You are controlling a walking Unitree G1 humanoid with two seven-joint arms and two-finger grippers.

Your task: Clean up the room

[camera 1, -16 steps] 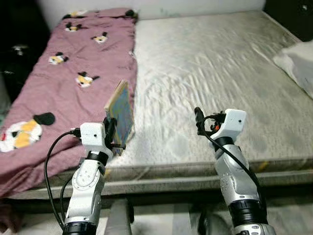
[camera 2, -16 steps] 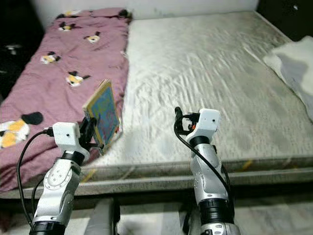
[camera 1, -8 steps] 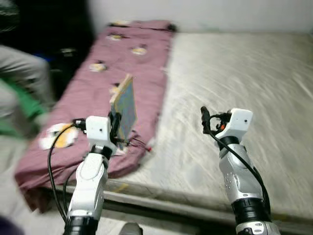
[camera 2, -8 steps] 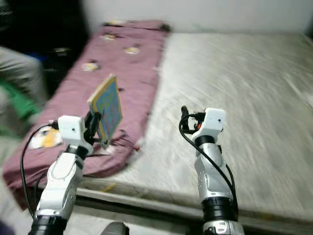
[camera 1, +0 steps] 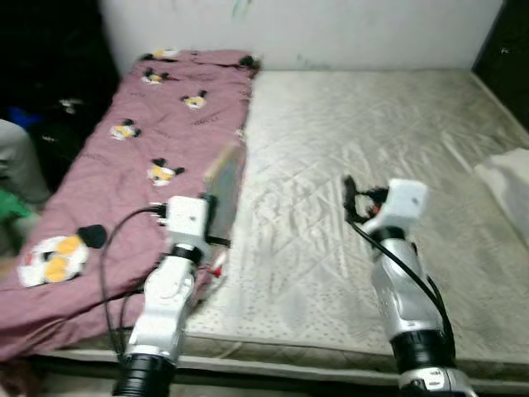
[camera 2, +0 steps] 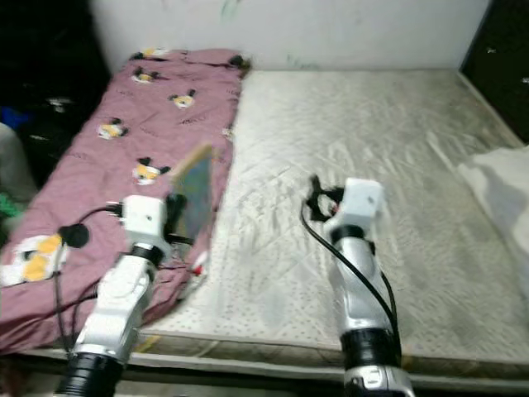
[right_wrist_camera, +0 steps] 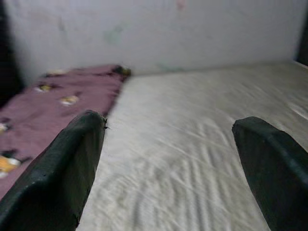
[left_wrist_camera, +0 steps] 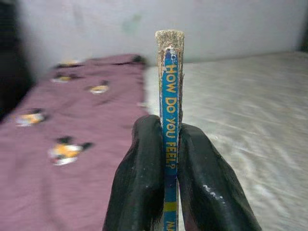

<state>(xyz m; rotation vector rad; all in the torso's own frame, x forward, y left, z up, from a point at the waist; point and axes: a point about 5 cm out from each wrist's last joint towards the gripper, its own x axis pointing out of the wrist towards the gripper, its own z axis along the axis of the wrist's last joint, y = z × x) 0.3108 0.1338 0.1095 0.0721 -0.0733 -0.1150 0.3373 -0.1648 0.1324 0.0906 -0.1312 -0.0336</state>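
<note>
Mid-carry, by the look of it: thin book (left_wrist_camera: 169, 130) clenched upright between left gripper (left_wrist_camera: 166, 187) fingers, spine reading "HOW DO YOU FEEL?", corners frayed. Held above the mattress (camera 1: 372, 149) near its front edge, beside the blanket (camera 1: 140, 157) seam. Right gripper (right_wrist_camera: 168, 163) spread wide, holding nothing, above the front edge too. Next, probably: finding a proper spot and setting down flat. Mattress pale, quilted, wrinkled; blanket mauve, soft, cartoon-printed.
</note>
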